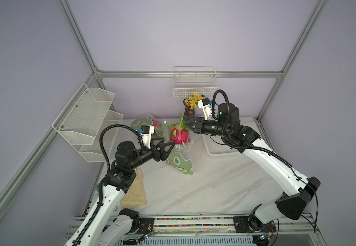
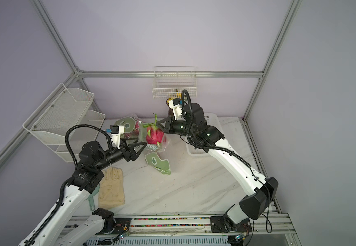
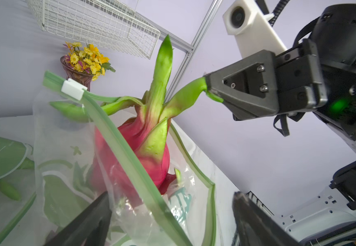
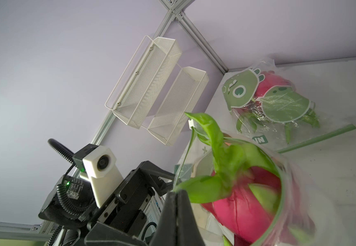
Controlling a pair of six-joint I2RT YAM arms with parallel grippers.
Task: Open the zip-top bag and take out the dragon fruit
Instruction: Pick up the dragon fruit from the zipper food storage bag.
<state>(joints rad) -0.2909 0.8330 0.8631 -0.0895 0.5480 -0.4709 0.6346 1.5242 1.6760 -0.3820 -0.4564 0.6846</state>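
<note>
The clear plastic zip-top bag with a green zip strip and green cartoon prints [image 3: 66, 138] is open. Its green strip is pulled apart into a wide mouth, and the little white slider [image 3: 73, 89] sits at one end, in the upper left of the left wrist view. So I think the opening part is done.

The pink oval dragon fruit with green-tipped scales [image 1: 179, 135] hangs in the middle of both top views, above the back of the white marble table [image 1: 204, 187]. Its long green spikes poke out of the bag's mouth, but its round pink body is still down inside the bag. It is not out yet.

The right fingers [image 3: 207, 87] are pinched shut on the tip of one green spike. The left fingers [image 3: 171, 194] are spread wide and hold nothing. They sit close to the lower part of the bag.

What is left, I think, is to lift the fruit all the way out. One thin spike may bend or slip.

A second printed bag with another pink fruit inside [image 4: 275, 102] lies in the upper right of the right wrist view. Its zip looks shut.
</note>
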